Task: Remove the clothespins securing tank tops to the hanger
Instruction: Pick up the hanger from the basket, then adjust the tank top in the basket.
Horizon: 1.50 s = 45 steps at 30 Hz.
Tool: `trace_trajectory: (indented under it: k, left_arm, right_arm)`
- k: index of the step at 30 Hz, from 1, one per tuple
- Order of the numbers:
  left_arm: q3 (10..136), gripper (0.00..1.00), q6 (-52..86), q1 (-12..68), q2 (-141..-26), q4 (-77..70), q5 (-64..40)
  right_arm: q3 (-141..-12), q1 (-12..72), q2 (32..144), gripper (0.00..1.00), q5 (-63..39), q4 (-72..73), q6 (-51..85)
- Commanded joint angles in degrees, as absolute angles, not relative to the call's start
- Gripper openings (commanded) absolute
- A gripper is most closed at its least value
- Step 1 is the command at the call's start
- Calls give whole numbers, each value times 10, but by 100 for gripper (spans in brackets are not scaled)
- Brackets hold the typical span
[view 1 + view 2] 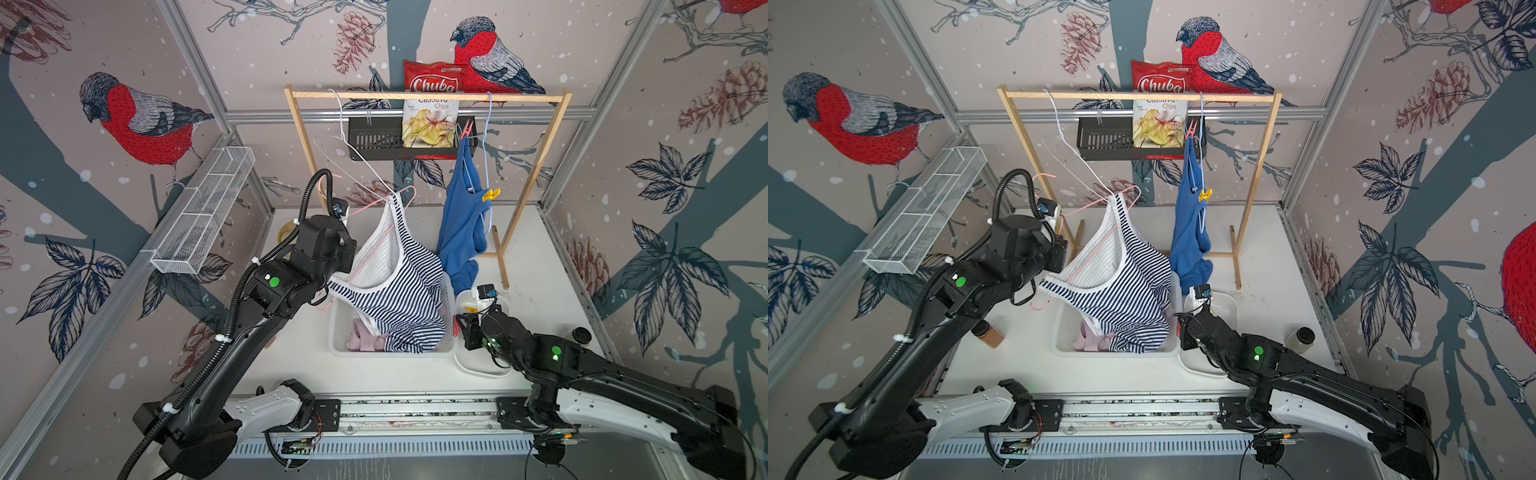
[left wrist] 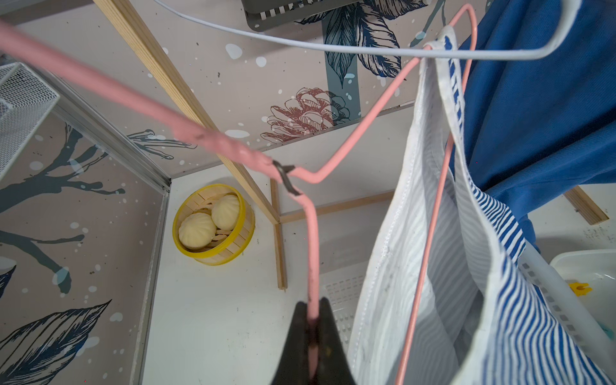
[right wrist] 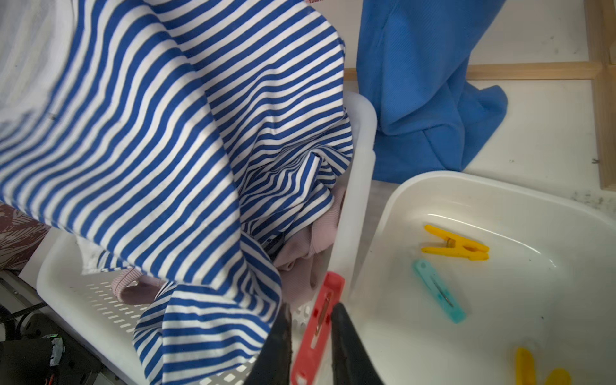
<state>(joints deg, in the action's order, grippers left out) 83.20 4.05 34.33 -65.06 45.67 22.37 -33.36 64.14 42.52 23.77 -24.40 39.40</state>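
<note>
Left wrist: left end effector (image 2: 313, 306) clamps hanger (image 2: 313, 250); right wrist: right end effector (image 3: 311, 308) open around clothespin (image 3: 320, 320) (white tub)

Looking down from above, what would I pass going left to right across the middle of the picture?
In a top view: white wire basket → striped tank top → blue tank top → wooden rack post.

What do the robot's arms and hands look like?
Both the left arm and right arm are chunky and black, white near the base, each with a round green dot. A ribbed black hose with white ties runs along the left one. The left hand and right hand have pointed black fingers.
</note>
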Motion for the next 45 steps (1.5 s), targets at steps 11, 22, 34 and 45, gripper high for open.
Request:
trace_trajectory:
  k: [11, 22, 34, 45]
  left_arm:
    - [833, 0, 30, 342, -646, 443, 210]
    - [819, 0, 22, 343, -639, 471, 278]
    - [761, 0, 105, 336, -610, 470, 283]
    - [722, 0, 103, 307, -572, 434, 252]
  right_arm:
    - [-346, 620, 431, 32, 249, -287, 430]
    - [-514, 668, 632, 46, 173, -377, 350]
    - [-660, 694, 802, 43, 109, -589, 385]
    - [-649, 684, 864, 42, 112, -559, 351]
